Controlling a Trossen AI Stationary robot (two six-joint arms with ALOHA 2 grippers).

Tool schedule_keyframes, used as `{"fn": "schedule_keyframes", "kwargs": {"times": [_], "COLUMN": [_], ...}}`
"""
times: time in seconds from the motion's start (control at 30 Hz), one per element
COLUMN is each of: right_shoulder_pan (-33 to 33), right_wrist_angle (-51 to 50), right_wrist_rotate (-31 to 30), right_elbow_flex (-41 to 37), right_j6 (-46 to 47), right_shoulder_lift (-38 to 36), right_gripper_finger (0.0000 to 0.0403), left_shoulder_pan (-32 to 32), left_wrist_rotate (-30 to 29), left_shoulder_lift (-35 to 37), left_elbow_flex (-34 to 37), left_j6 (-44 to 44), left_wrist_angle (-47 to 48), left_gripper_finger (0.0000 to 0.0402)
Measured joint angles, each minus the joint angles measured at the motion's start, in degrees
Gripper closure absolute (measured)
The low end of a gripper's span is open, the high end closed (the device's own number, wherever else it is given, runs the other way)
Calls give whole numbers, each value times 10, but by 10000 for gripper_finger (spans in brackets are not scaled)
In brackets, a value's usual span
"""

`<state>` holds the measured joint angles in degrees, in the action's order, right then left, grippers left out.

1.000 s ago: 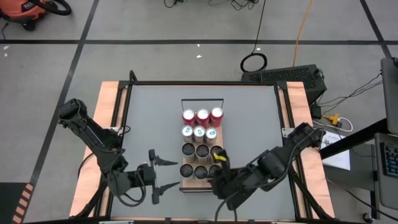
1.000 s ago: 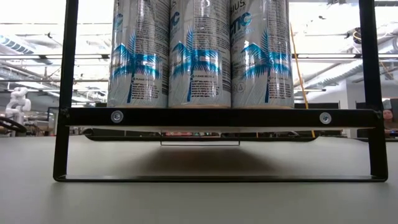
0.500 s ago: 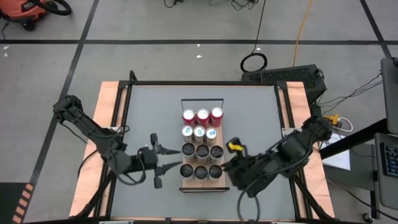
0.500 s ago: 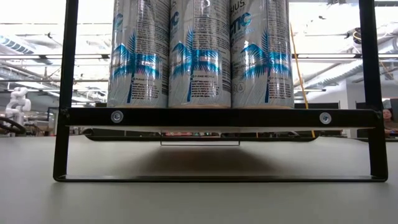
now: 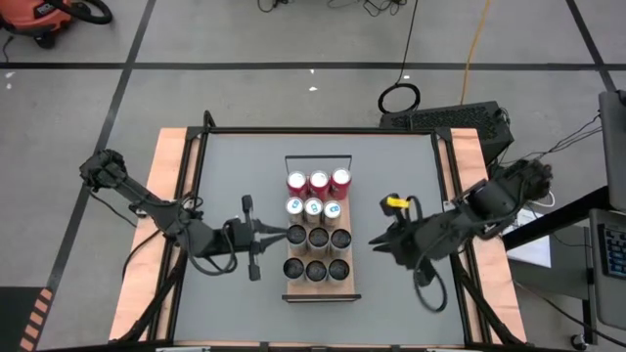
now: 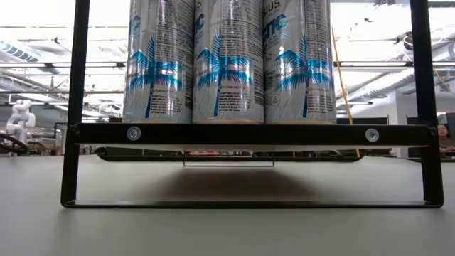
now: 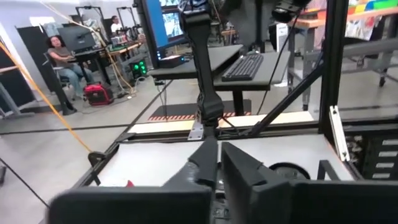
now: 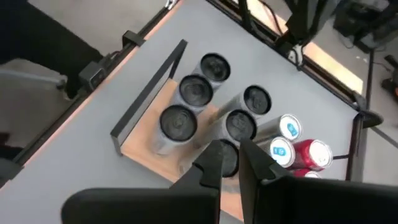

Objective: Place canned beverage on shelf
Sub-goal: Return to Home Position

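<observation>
— While both arms hang off the board, how do your grippers stand?
— My left gripper (image 5: 282,233) has its fingers pressed together on nothing. Its tips are just beside the left edge of the shelf (image 5: 318,291), level with the third row of cans (image 5: 317,238) from the wire rail (image 5: 318,158). I cannot tell whether they touch. My right gripper (image 5: 378,242) is pinched nearly together too, empty, off the shelf's right side.
— Room to move?
— Bare grey counter (image 5: 235,166) lies open on both sides. Twelve cans stand upright on the shelf, four rows of three.
— What differs from a second ago?
— My left fingers were spread wide, nearer the shelf's near corner. My right gripper was over its near right corner and has drawn clear. The cans have not moved.
</observation>
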<state>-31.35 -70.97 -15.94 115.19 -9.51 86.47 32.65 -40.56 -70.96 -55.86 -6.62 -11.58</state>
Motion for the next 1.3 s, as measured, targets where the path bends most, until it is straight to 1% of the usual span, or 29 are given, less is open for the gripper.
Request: {"fn": "schedule_keyframes", "kwargs": {"times": [0.1, 0.2, 0.27, 0.37, 0.5, 0.6, 0.67, 0.7, 0.77, 0.87, 0.93, 1.0, 1.17, 1.27, 1.3], "right_shoulder_pan": [7, 10, 12, 18, 31, 48, 58, 63, 70, 79, 82, 85, 93, 97, 97], "right_wrist_angle": [88, 182, 242, 310, 377, 430, 458, 473, 499, 518, 523, 530, 587, 613, 622], "right_wrist_rotate": [-1, 0, 1, 1, 15, 32, 45, 54, 71, 73, 74, 89, 110, 132, 132], "right_elbow_flex": [-120, -239, -315, -415, -533, -614, -659, -680, -715, -754, -783, -818, -900, -941, -954], "right_j6": [-4, -17, -26, -36, -47, -49, -49, -48, -48, -44, -35, -33, -23, -21, -23], "right_shoulder_lift": [-78, -160, -210, -274, -352, -405, -436, -452, -480, -515, -537, -562, -629, -665, -676], "right_gripper_finger": [403, 403, 403, 403, 403, 403, 403, 403, 403, 403, 403, 403, 403, 403, 403], "left_shoulder_pan": [-12, -33, -48, -68, -97, -127, -146, -155, -169, -189, -203, -218, -249, -264, -269], "left_wrist_rotate": [16, 62, 82, 91, 97, 160, 203, 213, 222, 236, 257, 284, 322, 376, 387], "left_shoulder_lift": [0, 0, 0, 0, 0, 0, 0, 0, 3, 17, 30, 46, 87, 106, 110], "left_elbow_flex": [0, 0, 0, 0, 0, 19, 33, 37, 47, 72, 94, 118, 170, 206, 218], "left_j6": [-3, -2, -2, -11, -29, -42, -43, -42, -40, -47, -63, -76, -64, -74, -74], "left_wrist_angle": [10, 19, 19, 23, 55, 42, 34, 32, 27, 18, -4, -36, -57, -82, -89], "left_gripper_finger": [397, 397, 396, 396, 396, 396, 396, 396, 396, 396, 396, 396, 396, 396, 396]}}
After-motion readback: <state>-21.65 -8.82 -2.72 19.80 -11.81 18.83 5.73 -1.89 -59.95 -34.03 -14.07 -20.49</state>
